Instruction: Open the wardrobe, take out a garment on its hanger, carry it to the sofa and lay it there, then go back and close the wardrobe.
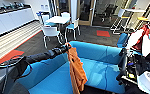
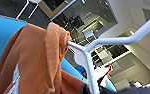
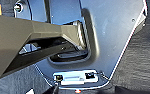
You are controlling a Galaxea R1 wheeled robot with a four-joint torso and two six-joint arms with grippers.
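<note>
- Garment (image 1: 76, 67) is hanging off the end of the left arm, straight down over the sofa (image 1: 101, 65), with its lower end dangling in front of the seat and no sign yet of it resting on the cushion.
- Left gripper (image 1: 66, 46) looks clamped on the hanger (image 2: 88, 57). The wrist view shows the white hanger running right up to the camera with the orange collar bunched on it, but I can't actually make out the fingers, so that's my read rather than something seen.
- Key relation: the sweatshirt's long axis is vertical, while the seat runs wide and flat underneath and to the right of it. So I'd say laying it down means getting the hanger end lower and tipping the cloth toward the backrest.
- Left arm is the one right over the sofa. The right one is nowhere near it, and its wrist view has the robot's own plate and dark carpet.
- Right gripper: can't tell if it's open or closed.
</note>
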